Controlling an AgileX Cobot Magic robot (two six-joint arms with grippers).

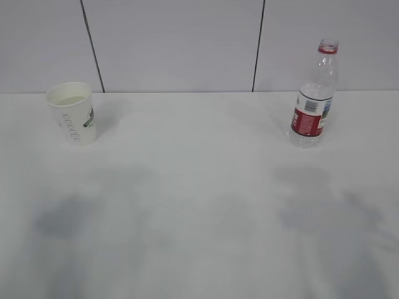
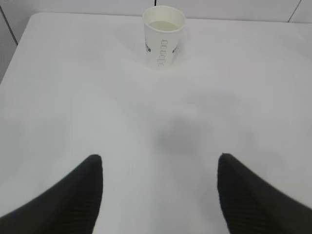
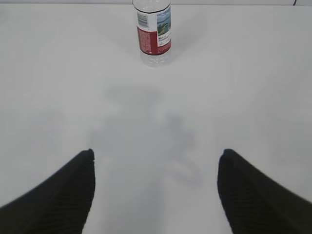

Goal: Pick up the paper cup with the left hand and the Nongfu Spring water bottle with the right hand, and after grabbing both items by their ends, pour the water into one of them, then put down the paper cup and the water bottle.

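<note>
On the white table (image 1: 199, 205), the paper cup (image 1: 72, 112) is standing upright toward the back left, and the Nongfu Spring water bottle (image 1: 313, 93) is standing upright toward the back right, the two being kept well apart near the wall. Neither arm is being shown in the exterior view; only soft shadows are being cast on the near part of the table. In the left wrist view the left hand (image 2: 160, 168) is being held wide open with nothing between its fingers, the paper cup (image 2: 163, 36) lying well ahead of it and roughly centred. In the right wrist view the right hand (image 3: 156, 163) is likewise being held wide open and empty, the water bottle (image 3: 154, 31) lying well ahead. The cup is likely to be handling as a light, thin-walled thing that is easily crushed; it is best being taken around the lower wall with gentle pressure, since liquid appears to be sitting inside it. The bottle, uncapped and looking mostly empty, is probably being light, smooth and springy; the labelled or ribbed lower body is being judged the safest hold, so that tipping is being avoided.
</note>
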